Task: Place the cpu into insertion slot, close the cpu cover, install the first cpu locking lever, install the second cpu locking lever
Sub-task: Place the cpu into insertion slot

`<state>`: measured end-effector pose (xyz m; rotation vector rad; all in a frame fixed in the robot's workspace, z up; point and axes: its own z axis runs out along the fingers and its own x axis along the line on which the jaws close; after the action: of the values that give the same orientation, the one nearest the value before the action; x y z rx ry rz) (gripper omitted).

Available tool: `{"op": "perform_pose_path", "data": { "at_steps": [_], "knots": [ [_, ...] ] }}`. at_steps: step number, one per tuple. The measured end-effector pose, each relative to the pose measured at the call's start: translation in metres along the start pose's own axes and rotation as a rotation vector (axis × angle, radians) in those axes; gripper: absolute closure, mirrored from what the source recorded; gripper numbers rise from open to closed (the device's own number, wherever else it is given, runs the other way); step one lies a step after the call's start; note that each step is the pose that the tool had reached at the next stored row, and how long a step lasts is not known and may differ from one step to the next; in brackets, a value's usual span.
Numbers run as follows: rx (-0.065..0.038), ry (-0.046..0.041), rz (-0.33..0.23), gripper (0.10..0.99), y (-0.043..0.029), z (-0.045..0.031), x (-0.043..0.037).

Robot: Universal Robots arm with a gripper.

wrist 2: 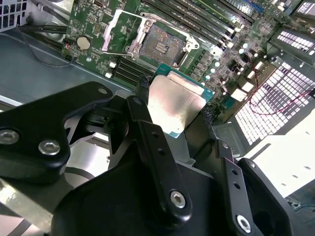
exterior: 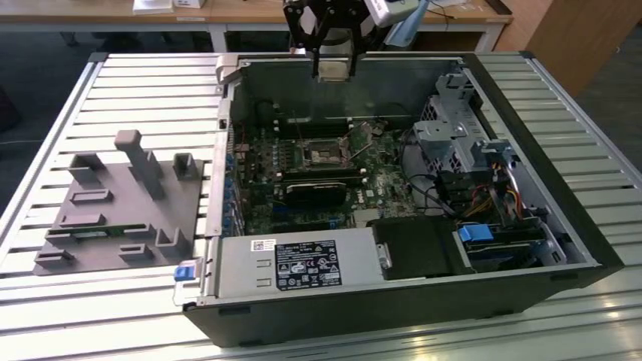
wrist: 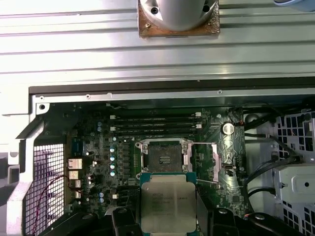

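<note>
Over the worktop's (exterior: 131, 90) open case (exterior: 401, 312), top centre of the exterior view, my pincer (exterior: 333, 68) pinches the light, likely fragile cpu (wrist 2: 174, 105) by its edges.

The desk (exterior: 561, 98) is silvery, striped with parallel ribs. At nine o'clock from the case in the exterior view stands a plain mid-grey block (exterior: 120, 203). The case (exterior: 401, 316) is black outside. Its board (exterior: 263, 203) is dark green, dotted with pale blue caps (wrist: 112, 158). The power box (exterior: 240, 263) is light grey with a black label (exterior: 306, 263) printed white, and a bright blue clip (exterior: 186, 272) is at its nine o'clock. The chip (wrist 2: 179, 98) has a pale silvery-tan face and a teal rim. The pincer (wrist 2: 174, 101) is black. The socket (wrist 2: 160, 42) is silver-rimmed with a dark centre. The cover (wrist: 215, 162) is bright silver. The wires (exterior: 492, 201) at the case's three o'clock look perhaps orange and yellow.
</note>
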<state>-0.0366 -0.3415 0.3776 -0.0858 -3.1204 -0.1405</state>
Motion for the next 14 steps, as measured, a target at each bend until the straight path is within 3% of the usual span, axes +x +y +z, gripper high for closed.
{"op": "perform_pose_path", "data": {
  "at_steps": [14],
  "knots": [
    [0.000,-0.0009,0.010,0.545,0.0000,0.0000,0.0000]
  ]
}}
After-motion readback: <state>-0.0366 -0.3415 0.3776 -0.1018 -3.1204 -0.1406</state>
